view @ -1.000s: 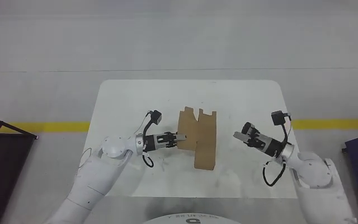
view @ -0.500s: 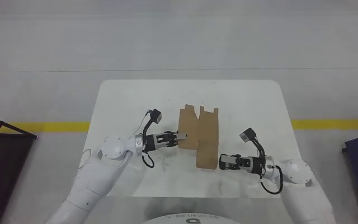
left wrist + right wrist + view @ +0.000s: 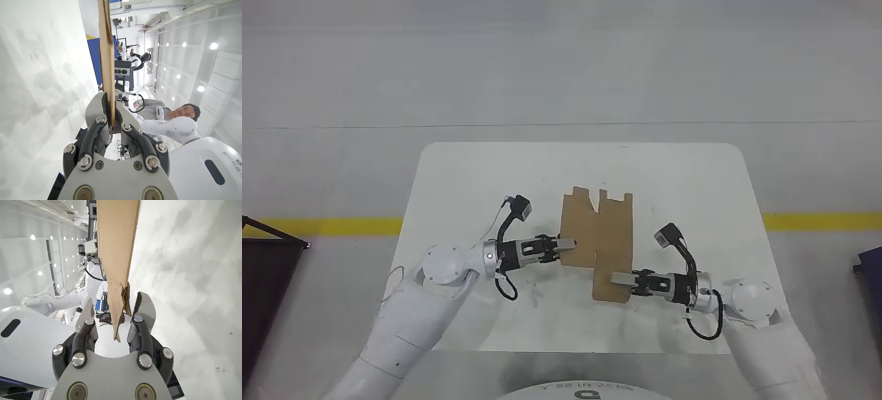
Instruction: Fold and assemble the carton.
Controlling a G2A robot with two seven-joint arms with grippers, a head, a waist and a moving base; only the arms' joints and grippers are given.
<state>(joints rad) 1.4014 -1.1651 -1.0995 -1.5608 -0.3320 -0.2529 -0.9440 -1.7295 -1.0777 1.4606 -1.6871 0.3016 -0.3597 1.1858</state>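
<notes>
One carton (image 3: 597,240): left end effector (image 3: 109,106) pinches edge, right end effector (image 3: 115,300) straddles corner.

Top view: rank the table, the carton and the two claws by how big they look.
1. table
2. carton
3. left claw and right claw: these look about alike, so I won't rank one above the other.
</notes>
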